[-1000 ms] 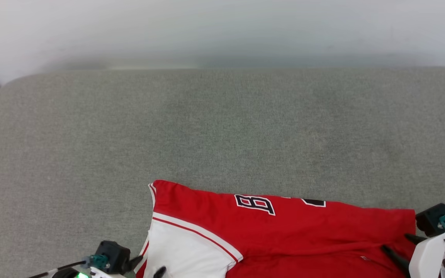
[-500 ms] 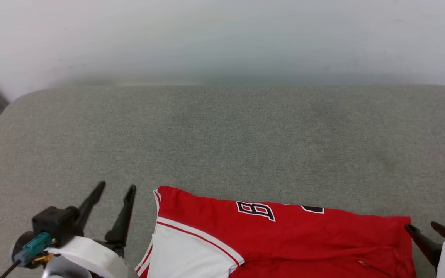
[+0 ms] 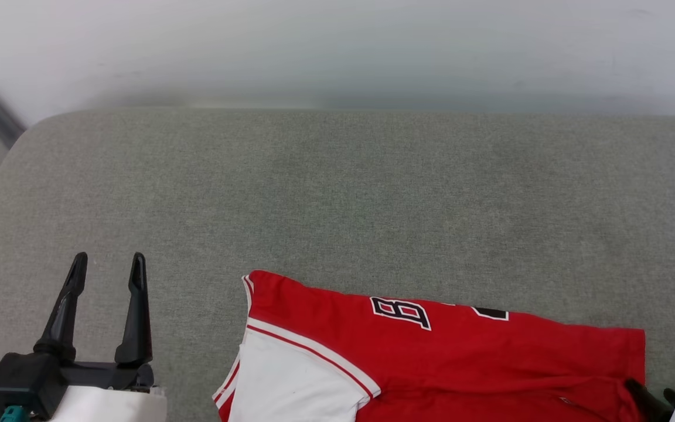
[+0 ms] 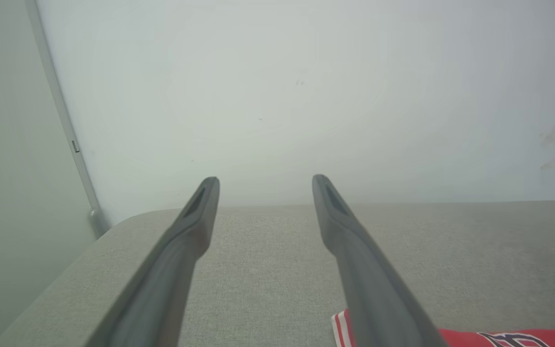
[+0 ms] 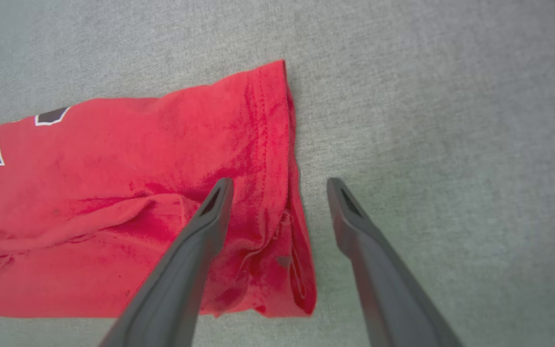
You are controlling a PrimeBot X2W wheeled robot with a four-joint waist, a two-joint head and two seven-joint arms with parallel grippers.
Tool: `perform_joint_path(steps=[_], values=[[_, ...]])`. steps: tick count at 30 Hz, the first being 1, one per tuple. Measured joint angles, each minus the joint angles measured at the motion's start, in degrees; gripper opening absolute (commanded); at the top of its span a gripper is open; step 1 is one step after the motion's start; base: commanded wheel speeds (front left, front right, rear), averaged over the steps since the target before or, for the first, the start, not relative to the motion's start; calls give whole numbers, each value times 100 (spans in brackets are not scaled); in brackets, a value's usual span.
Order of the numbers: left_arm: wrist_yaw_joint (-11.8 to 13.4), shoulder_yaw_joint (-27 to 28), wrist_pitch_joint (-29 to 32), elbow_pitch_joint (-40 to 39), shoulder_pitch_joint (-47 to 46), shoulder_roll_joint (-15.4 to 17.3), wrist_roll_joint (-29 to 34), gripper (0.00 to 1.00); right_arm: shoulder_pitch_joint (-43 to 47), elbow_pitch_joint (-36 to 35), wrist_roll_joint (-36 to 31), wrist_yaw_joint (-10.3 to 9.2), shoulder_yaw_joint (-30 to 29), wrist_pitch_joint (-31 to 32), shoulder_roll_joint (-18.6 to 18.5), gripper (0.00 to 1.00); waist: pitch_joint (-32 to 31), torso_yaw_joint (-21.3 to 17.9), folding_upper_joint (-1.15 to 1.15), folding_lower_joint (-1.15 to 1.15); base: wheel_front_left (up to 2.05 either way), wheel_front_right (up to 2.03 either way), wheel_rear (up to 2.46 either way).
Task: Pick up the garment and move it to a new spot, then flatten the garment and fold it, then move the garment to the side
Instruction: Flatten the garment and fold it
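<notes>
The left gripper (image 3: pixel 109 258) at 9 o'clock of the garment (image 3: pixel 460 357) and the right gripper (image 5: pixel 280 183) over its 4 o'clock hem stand apart, empty; pinching one layer could unfold it

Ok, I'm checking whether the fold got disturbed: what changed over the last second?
The left gripper came away from the white sleeve and swung out left over the cushion, open. The right gripper drew back to the right end of the shirt, open too. The shirt stayed folded where it lay.
</notes>
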Motion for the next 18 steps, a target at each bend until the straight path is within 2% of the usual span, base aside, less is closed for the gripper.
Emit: perform_joint_path(steps=[6,9,14,18], values=[[-715,624,0,47,65,-659,542,100,-70,481,-21,0,-110,-40,214,100,158,101,0,0,0,0,0],[-1033,813,0,127,65,-849,770,100,-105,653,-27,0,-76,-80,215,100,233,156,0,0,0,0,0],[-1295,995,0,224,49,-1145,1000,100,-156,764,103,-21,105,-89,162,100,312,226,0,0,0,0,0],[-1395,1055,0,301,35,-1281,1101,100,-146,759,208,-47,394,-142,109,100,292,251,0,0,0,0,0]])
